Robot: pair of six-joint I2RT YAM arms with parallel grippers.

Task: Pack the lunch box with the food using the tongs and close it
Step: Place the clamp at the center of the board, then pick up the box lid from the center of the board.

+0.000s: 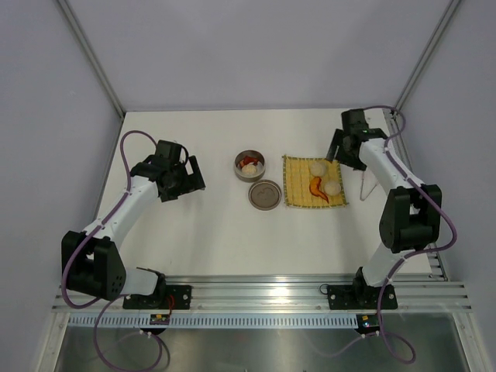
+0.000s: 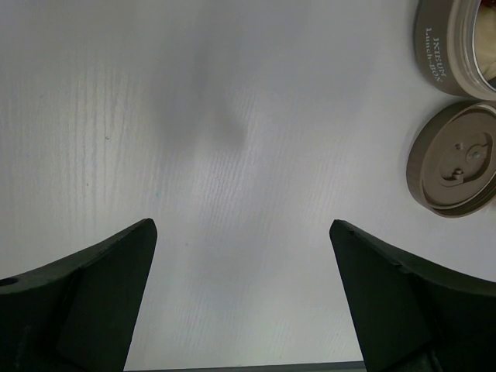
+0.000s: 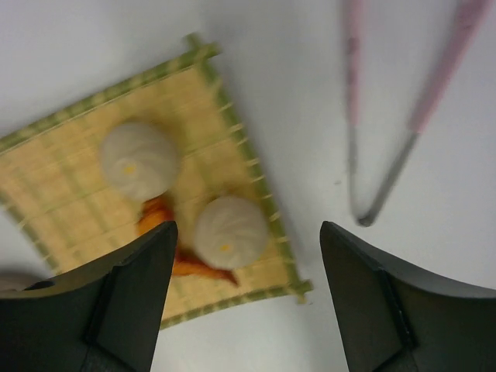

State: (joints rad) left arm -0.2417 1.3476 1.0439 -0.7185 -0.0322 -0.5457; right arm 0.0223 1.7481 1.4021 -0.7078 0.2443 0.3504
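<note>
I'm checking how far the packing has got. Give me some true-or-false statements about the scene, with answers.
1. The lid lies on the table beside the lunch box, not on it. True.
2. The right gripper holds the tongs. False: it is open and empty, and the tongs lie on the table beside the yellow mat.
3. Two cream balls sit on the yellow mat. True.
4. The lunch box is empty. False: it already holds food, red and cream pieces.
5. The left gripper is open, holding nothing. True.
</note>
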